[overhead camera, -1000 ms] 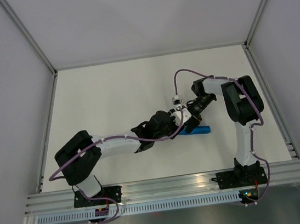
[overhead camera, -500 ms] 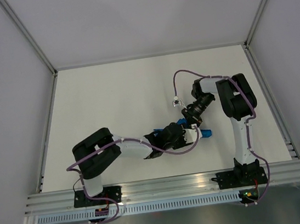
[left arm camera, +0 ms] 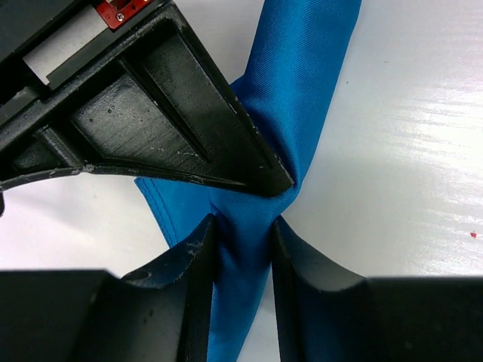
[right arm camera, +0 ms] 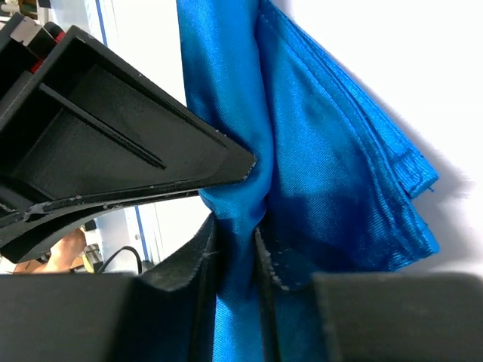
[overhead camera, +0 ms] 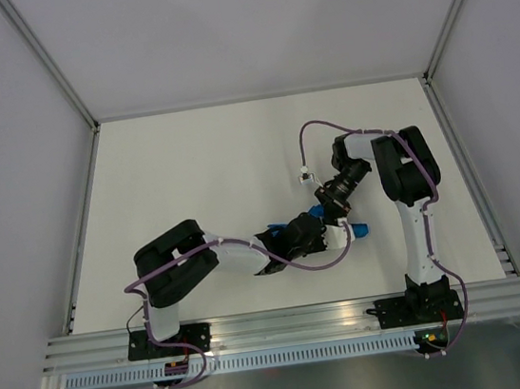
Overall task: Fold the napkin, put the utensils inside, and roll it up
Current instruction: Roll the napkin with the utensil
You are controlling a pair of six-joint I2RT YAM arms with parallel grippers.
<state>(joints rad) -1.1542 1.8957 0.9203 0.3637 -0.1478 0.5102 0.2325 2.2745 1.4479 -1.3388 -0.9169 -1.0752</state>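
From above, the left arm (overhead camera: 239, 251) and the right arm (overhead camera: 401, 176) are meeting over the napkin (overhead camera: 357, 231). It is lying on the desk (overhead camera: 200, 174) as a narrow blue bundle, right of centre and towards the near edge. Only its ends are showing past the wrists.

In the left wrist view, the left fingers (left arm camera: 189, 264) are clamping the napkin across its width, squeezing the cloth into a tight waist. A dark wedge (left arm camera: 151, 128), probably a finger of the other arm, is touching the cloth just above that pinch.

In the right wrist view, the right fingers (right arm camera: 185, 275) are also pinching a fold of the napkin, with layered hemmed edges fanning out to one side. A similar black wedge (right arm camera: 113, 128) is pressing in beside them.

The knife is not showing anywhere, so I cannot tell whether it is lying inside. The roll is likely nearing completion. To do this step well, both grips should be turning together and at the same pace, holding the layers taut. The loose edges should be getting tucked under, and neither arm should be pulling the bundle apart.
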